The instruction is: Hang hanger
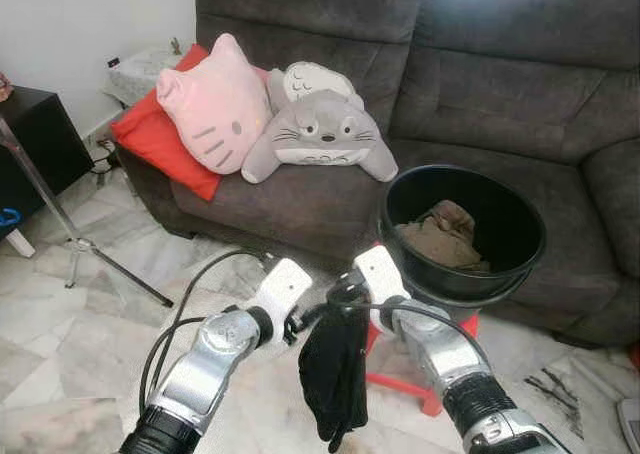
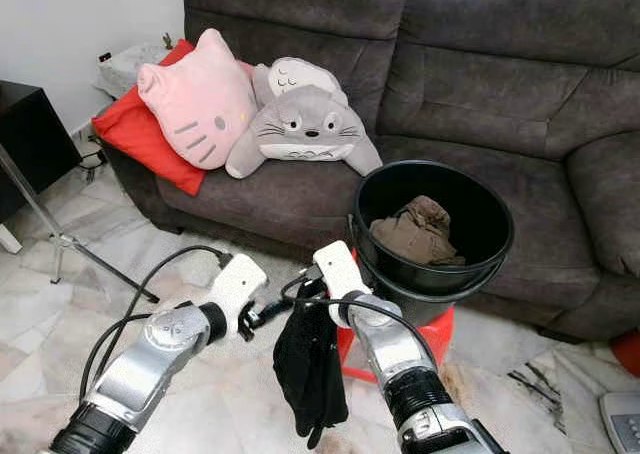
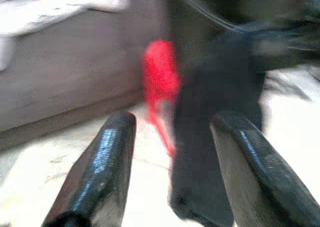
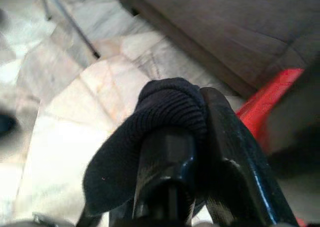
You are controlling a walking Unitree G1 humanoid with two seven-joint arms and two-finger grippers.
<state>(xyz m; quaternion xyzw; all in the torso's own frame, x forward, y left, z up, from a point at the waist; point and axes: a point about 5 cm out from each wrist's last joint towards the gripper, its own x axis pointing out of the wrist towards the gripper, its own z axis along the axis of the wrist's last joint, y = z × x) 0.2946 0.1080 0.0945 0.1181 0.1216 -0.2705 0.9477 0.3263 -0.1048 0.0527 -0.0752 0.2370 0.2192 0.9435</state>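
A black knitted garment [image 1: 333, 374] hangs limp in front of me, above the marble floor. My right gripper [image 1: 337, 296] is shut on its top edge; in the right wrist view the cloth [image 4: 170, 104] is bunched over and between the two fingers [image 4: 231, 162]. My left gripper [image 1: 300, 321] is open just to the left of the garment, apart from it and pointing at it. In the left wrist view its two fingers [image 3: 102, 167] stand wide apart with the dark cloth [image 3: 215, 137] beyond them. I can make out no hanger.
A black bucket [image 1: 400, 189] holding brown clothes [image 1: 445, 236] stands on a red stool [image 1: 405, 386] right behind the grippers. Behind that is a grey sofa [image 1: 480, 84] with a pink cushion [image 1: 212, 104] and a grey plush. A metal tripod leg [image 1: 75, 242] crosses the floor at left.
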